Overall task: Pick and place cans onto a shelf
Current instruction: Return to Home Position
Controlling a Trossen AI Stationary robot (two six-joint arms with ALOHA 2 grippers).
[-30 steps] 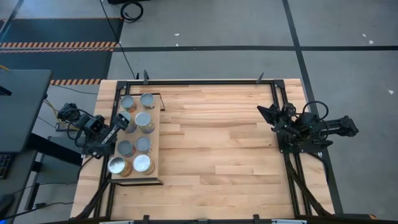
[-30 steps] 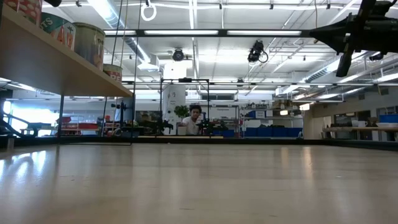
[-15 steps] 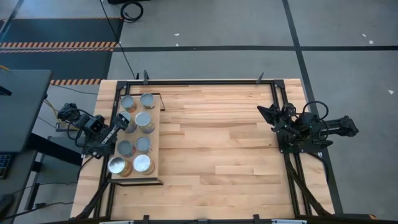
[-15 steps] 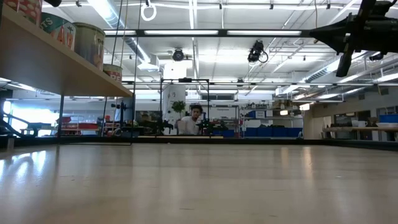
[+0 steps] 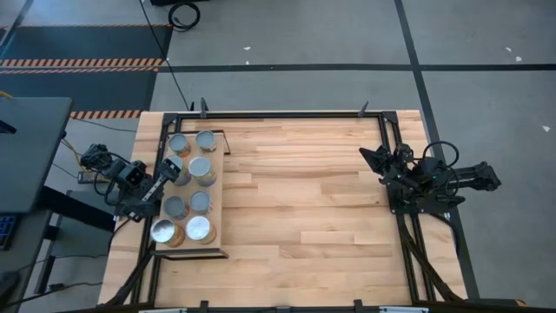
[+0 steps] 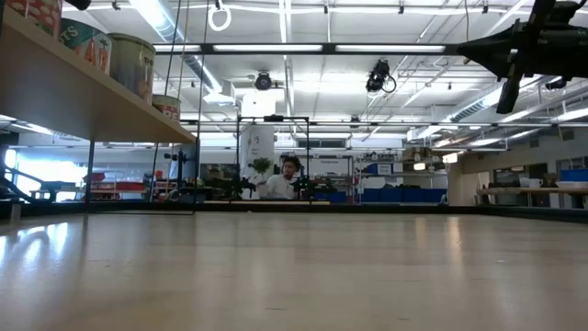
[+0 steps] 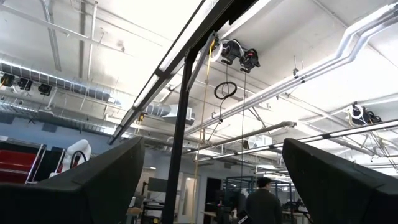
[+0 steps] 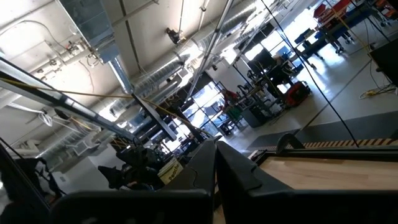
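Note:
Several cans with silver or bluish-grey tops stand upright on the pale plywood shelf point(image 5: 219, 209) at the table's left; among them are a far can point(image 5: 206, 139), a middle can point(image 5: 201, 170) and a near can point(image 5: 200, 229). In the low view the shelf point(image 6: 83, 103) shows raised on black legs, with cans point(image 6: 133, 62) on top. My left gripper point(image 5: 171, 169) is open over the shelf's left edge and tipped upward; its wrist view point(image 7: 211, 186) shows the ceiling and part of the room between the fingers. My right gripper point(image 5: 365, 155) is shut and empty at the table's right side.
A black metal frame point(image 5: 287, 113) runs along the table's far edge and down both sides. The bare striped-wood tabletop point(image 5: 304, 200) lies between the shelf and the right arm. A person point(image 6: 290, 175) shows far off in the room behind the table.

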